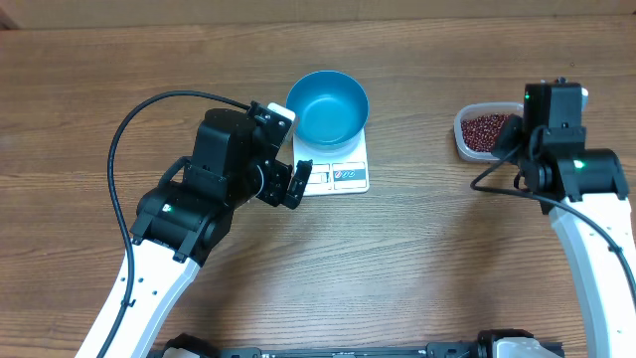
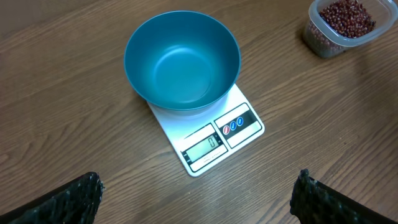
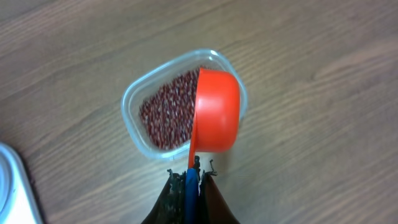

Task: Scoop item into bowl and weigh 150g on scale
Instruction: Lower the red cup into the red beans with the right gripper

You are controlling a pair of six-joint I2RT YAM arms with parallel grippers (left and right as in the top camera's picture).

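Right wrist: right gripper [image 3: 189, 180] is clamped tight on the handle of an orange scoop [image 3: 216, 112], which hangs over the tub [image 3: 132, 106] of beans [image 3: 165, 115].
The scoop is straight ahead of the fingertips, tipped on its side, cup above the tub's right half; can't tell if it touches the beans. The beans sit in the clear tub, just ahead and slightly left of that gripper. Left gripper [image 2: 196, 196] has its jaws spread wide and holds nothing. The blue bowl [image 2: 182, 62] stands on the far end of the white scale [image 2: 211, 140] directly ahead of it, display end nearest the fingers. The tub is ahead-right, well apart from the scale.
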